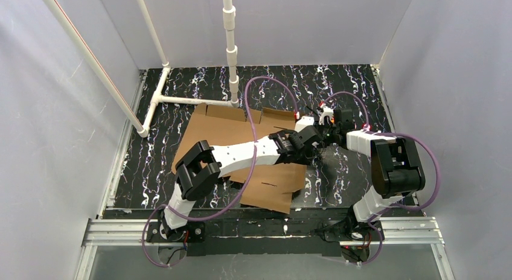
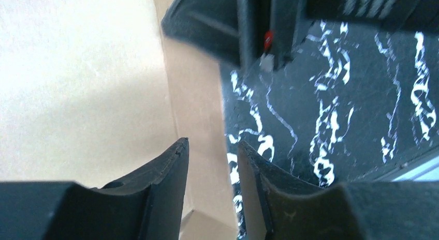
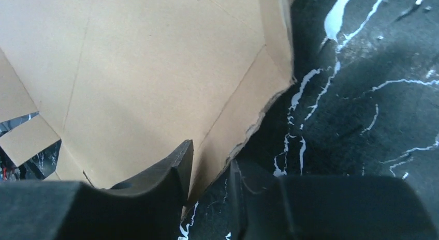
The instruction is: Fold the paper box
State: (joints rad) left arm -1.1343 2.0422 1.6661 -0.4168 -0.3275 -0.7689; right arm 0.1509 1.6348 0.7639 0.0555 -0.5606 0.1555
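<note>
Top external: the paper box [image 1: 211, 129] lies mostly flat on the table [image 1: 338, 178], centre-left, its near corner close to the arm bases. Further in, both arms meet at its right edge. Right claw [image 3: 209, 162] straddles the side flap's ragged edge, jaws still closing. Left claw [image 2: 212, 147] straddles that flap w/ a slim gap; can't tell if it bites. Best bet, imo: raise both together, hinge along the crease, no tearing. Far flaps sit by the white pipe frame [image 1: 193, 100].
</note>
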